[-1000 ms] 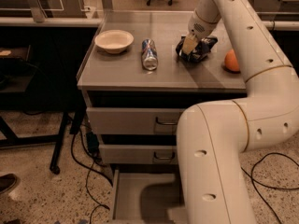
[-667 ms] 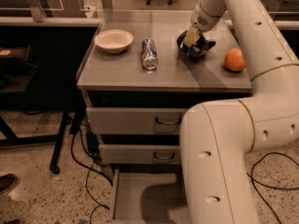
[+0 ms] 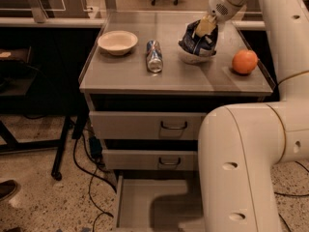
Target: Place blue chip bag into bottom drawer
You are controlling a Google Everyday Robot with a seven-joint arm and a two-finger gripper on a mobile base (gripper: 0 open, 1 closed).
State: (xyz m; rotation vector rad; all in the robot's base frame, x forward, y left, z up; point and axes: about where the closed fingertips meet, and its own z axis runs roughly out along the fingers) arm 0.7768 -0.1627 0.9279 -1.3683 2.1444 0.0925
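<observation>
Four things sit on the tabletop (image 3: pixel 120 76): at the left a pale bowl (image 3: pixel 117 41), then a drink can (image 3: pixel 154 55) lying on its side. Low under the can, the bottom drawer (image 3: pixel 145 199) is pulled open. Further right is the blue chip bag (image 3: pixel 197 43), with the claw (image 3: pixel 206 27) at its top, seemingly pinched shut on the upper edge. An orange (image 3: pixel 245 61) sits last. I judge the bag light, soft and slippery, its chips fragile, so the crumpled top fold is the best place to hold.
</observation>
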